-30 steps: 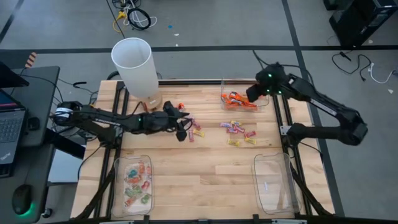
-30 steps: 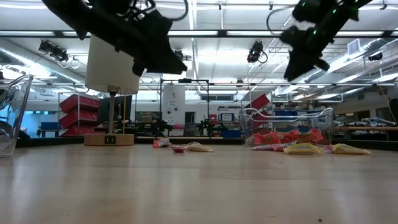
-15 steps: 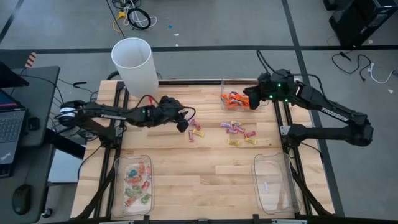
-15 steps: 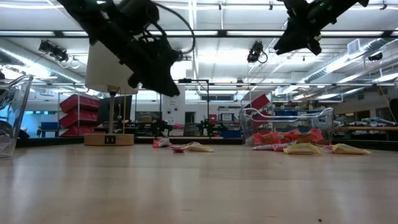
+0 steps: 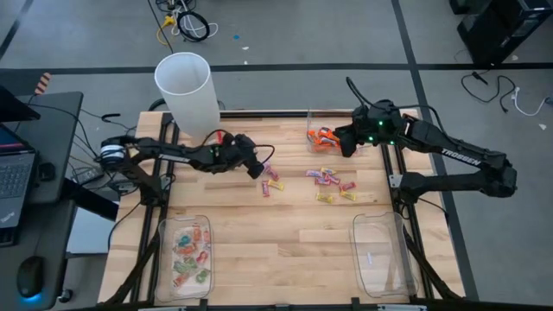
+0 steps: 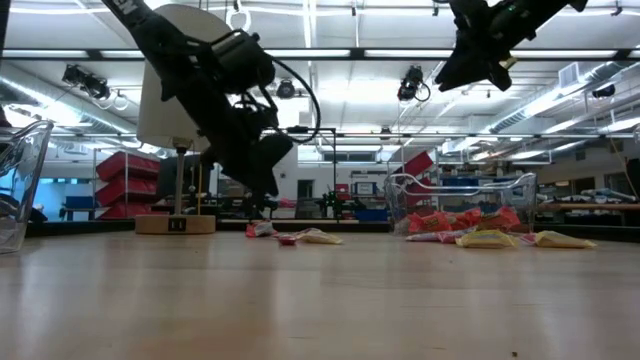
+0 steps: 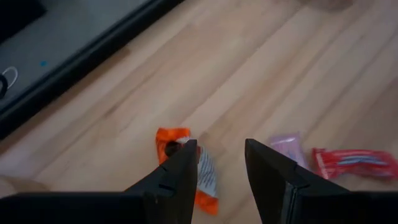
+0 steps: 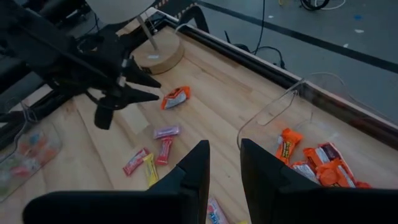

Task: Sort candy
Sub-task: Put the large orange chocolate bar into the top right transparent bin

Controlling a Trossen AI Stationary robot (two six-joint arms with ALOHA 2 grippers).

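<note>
Loose candy (image 5: 272,181) (image 5: 333,183) lies flat in two small groups at mid-table. My left gripper (image 5: 257,169) stands open just above the table, slanting down, with an orange candy (image 7: 186,167) on the wood by one fingertip; a pink candy (image 7: 286,147) and a red one (image 7: 354,163) lie just beyond. The gripper does not touch the orange one. My right gripper (image 5: 342,143) hangs open and high (image 6: 470,62) by the far clear tray (image 5: 313,121), which holds orange candy (image 8: 317,163). Nothing sits between its fingers.
A white lamp (image 5: 186,86) stands on a round wooden base (image 8: 155,57) at the far left. A clear tray (image 5: 162,226) with mixed candy sits at the near left. Another clear tray (image 5: 356,226) sits at the near right.
My left gripper has come down toward the table by the orange candy and tipped further downward, still open. My right gripper has risen a little and drawn toward the table's left over the far tray. No candy has moved.
</note>
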